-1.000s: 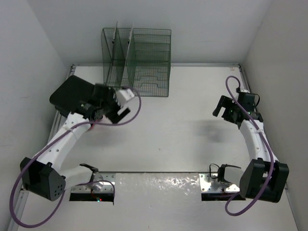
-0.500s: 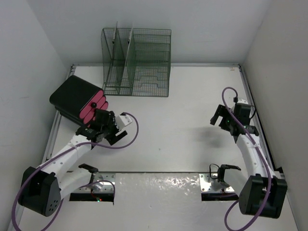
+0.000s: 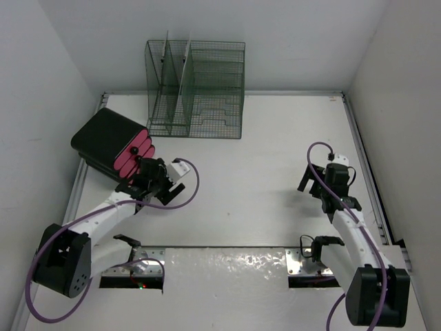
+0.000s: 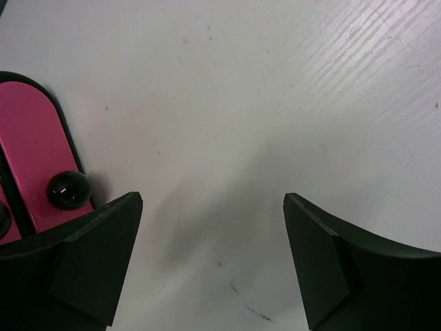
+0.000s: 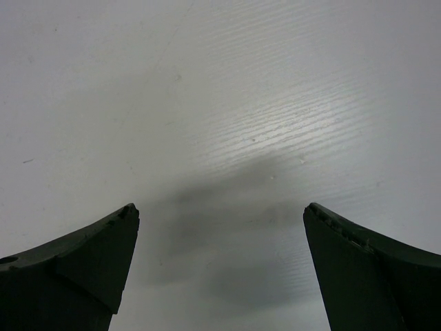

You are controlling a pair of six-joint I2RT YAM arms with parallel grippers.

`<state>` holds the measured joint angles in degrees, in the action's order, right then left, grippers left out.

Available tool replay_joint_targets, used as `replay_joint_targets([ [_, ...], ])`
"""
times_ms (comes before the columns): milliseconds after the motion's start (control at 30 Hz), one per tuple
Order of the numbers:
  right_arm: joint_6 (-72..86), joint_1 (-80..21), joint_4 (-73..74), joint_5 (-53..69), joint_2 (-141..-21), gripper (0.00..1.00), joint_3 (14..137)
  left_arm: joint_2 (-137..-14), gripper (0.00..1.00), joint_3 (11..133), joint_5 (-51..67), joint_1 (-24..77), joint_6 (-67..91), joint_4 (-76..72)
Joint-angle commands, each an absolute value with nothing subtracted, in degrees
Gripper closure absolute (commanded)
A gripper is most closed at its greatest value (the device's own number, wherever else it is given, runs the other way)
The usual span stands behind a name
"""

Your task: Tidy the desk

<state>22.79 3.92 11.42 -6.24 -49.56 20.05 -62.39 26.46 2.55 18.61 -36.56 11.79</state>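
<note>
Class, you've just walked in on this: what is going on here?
Two robot arms are tidying a desk. The left arm hovers close to a black box with pink drawers, jaws open and empty. The right arm hangs over bare desk on the right, jaws open and empty too. A wire rack stands at the back.

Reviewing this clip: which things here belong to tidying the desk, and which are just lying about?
In the job: desk; left hand, open, beside the black box with pink drawers; right hand, open, empty.
Just there: wire rack; purple cables.
</note>
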Motion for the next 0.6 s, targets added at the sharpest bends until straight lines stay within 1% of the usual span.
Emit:
replay_joint_targets([
  [0, 22.94, 3.52, 5.54, -7.20, -48.60, 0.01, 19.69, -62.40, 0.18, 26.46, 2.46, 18.81, -35.07, 7.03],
  [467, 22.15, 3.52, 4.22, -8.70, -48.34, 0.01, 19.07, -63.28, 0.18, 24.79, 0.53, 20.83, -35.16, 5.19],
  [567, 21.89, 3.52, 2.03, -8.35, -47.20, 0.01, 17.41, -63.28, 0.18, 24.79, 0.26, 21.09, -35.07, 5.19],
])
